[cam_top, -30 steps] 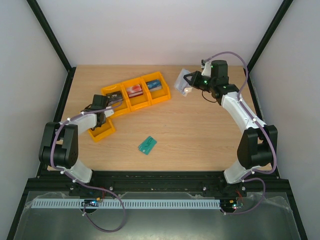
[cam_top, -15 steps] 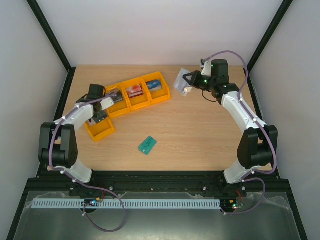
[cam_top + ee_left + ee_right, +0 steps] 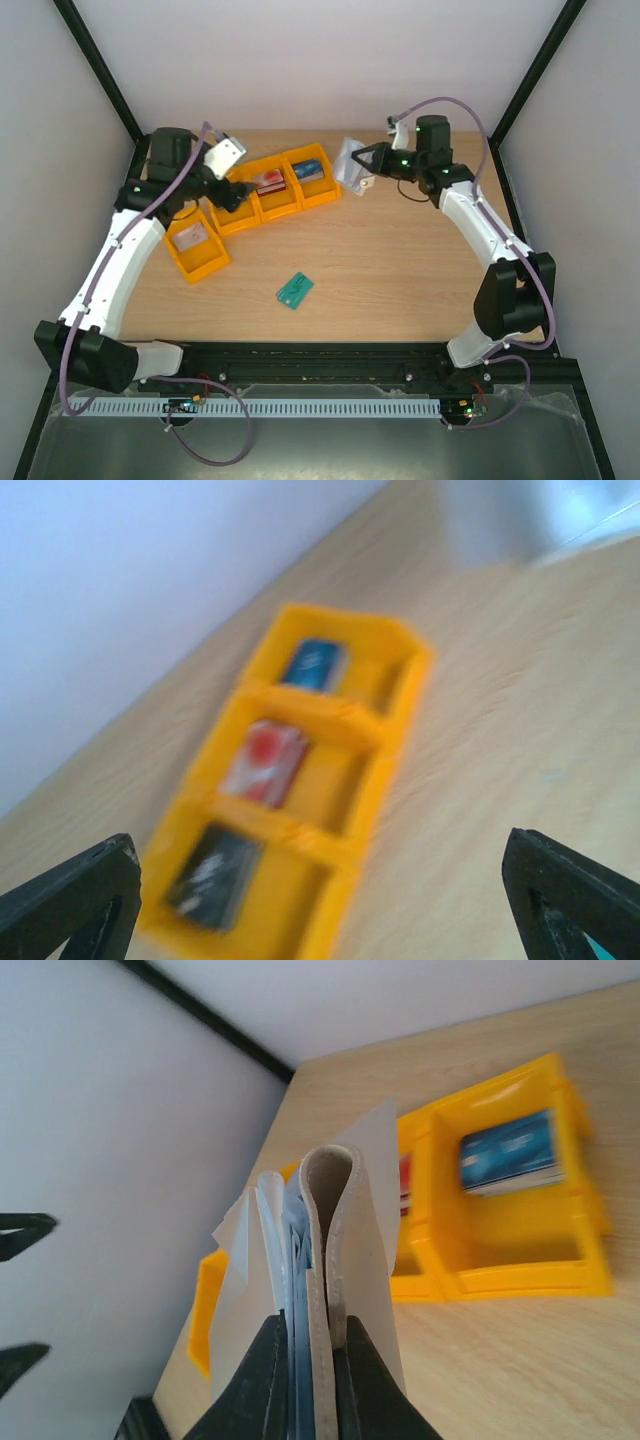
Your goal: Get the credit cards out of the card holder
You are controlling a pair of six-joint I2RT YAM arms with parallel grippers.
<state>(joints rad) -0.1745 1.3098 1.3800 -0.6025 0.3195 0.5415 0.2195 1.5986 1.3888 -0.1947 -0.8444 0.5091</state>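
Observation:
My right gripper [image 3: 318, 1380] is shut on the beige card holder [image 3: 340, 1250], which it holds upright above the table's far side [image 3: 352, 163]. Pale leaves and blue-grey pockets fan out from the holder's left side; I cannot tell if cards sit among them. My left gripper [image 3: 320, 885] is open wide and empty, raised over the row of yellow bins [image 3: 385, 750]. A pale credit card [image 3: 190, 236] lies in the separate yellow bin [image 3: 205, 262] at the near left. The row's bins hold a dark card [image 3: 212, 875], a red and white pack [image 3: 265, 762] and a blue pack [image 3: 315, 665].
A teal card [image 3: 294, 290] lies on the wooden table [image 3: 400, 270] near the middle front. The row of three bins [image 3: 285, 207] runs diagonally across the far left. Grey walls and black frame posts close the table in on both sides.
My left gripper opened over the near-left bin, left a pale card in it, then rose and swung toward the far side. The right gripper shifted slightly left with the card holder.

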